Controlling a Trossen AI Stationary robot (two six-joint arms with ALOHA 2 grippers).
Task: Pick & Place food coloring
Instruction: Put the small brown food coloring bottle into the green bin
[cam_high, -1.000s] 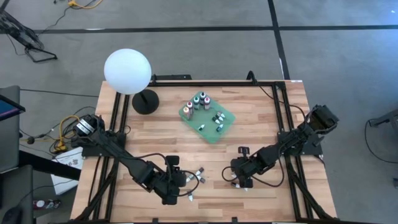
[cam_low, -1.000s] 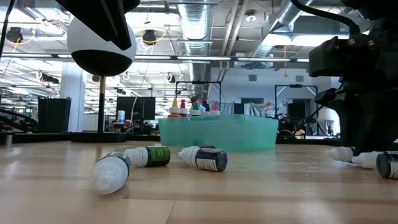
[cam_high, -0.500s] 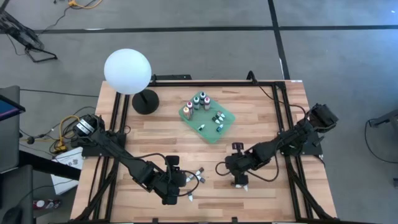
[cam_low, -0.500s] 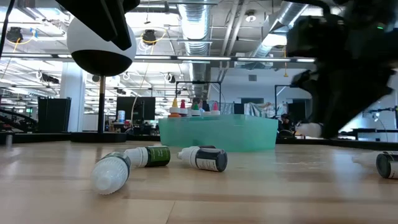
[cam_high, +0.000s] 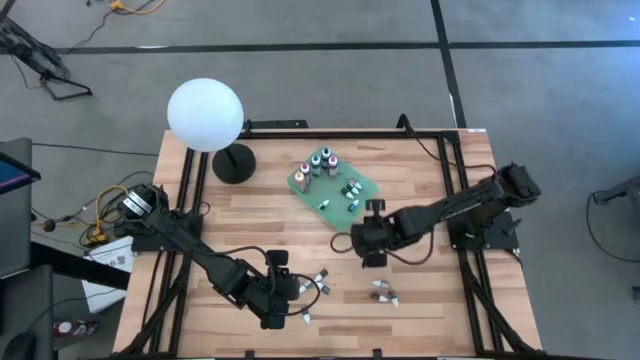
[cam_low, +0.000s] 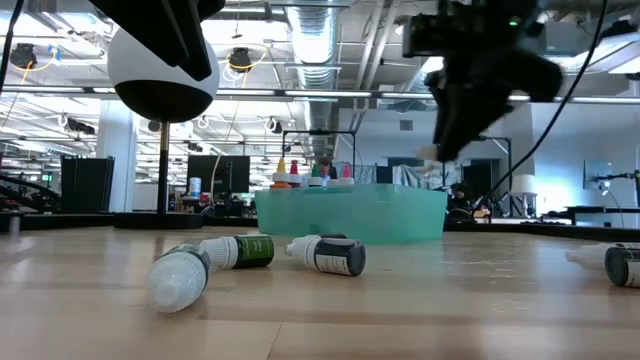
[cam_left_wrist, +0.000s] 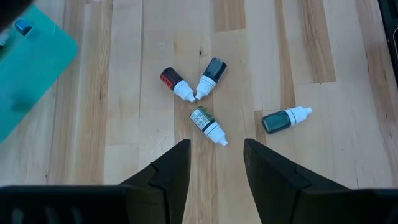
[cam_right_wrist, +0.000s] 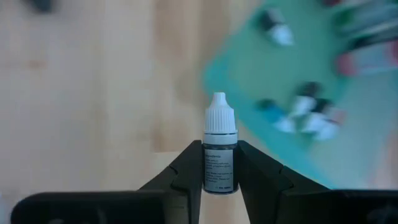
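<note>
From above: wooden tabletop (cam_high: 260, 215) on a black frame, grey floor all round. White globe lamp (cam_high: 205, 115) at about 10 o'clock of the tabletop; green tray (cam_high: 341, 212) just past centre toward 12, several food coloring bottles standing or lying in it. Right end effector (cam_high: 366, 252) sits just off the tray's 6 o'clock corner. Left end effector (cam_high: 290, 295) is near the 7 o'clock edge, loose bottles (cam_high: 320, 279) at its 3 o'clock. Three more bottles (cam_high: 384, 293) lie at 5 o'clock of the right end effector.

Low view: room behind is an open workshop, ceiling ducts, strip lights, racks. Three bottles (cam_low: 325, 254) lie on their sides before the tray (cam_low: 350, 214); capped bottles stand up above its rim. Right end effector (cam_low: 470, 75) hangs raised above the tray's right end.

Left wrist view: left end effector (cam_left_wrist: 214, 165) fingers stand apart, nothing between them. Four bottles lie ahead on the wood; the nearest, a green-labelled bottle (cam_left_wrist: 207, 124), is just beyond the fingertips.

Right wrist view: right end effector (cam_right_wrist: 219, 163) is closed on a white-capped bottle (cam_right_wrist: 219, 152), held upright, cap pointing away from the wrist, tray (cam_right_wrist: 249, 81) blurred beyond.
</note>
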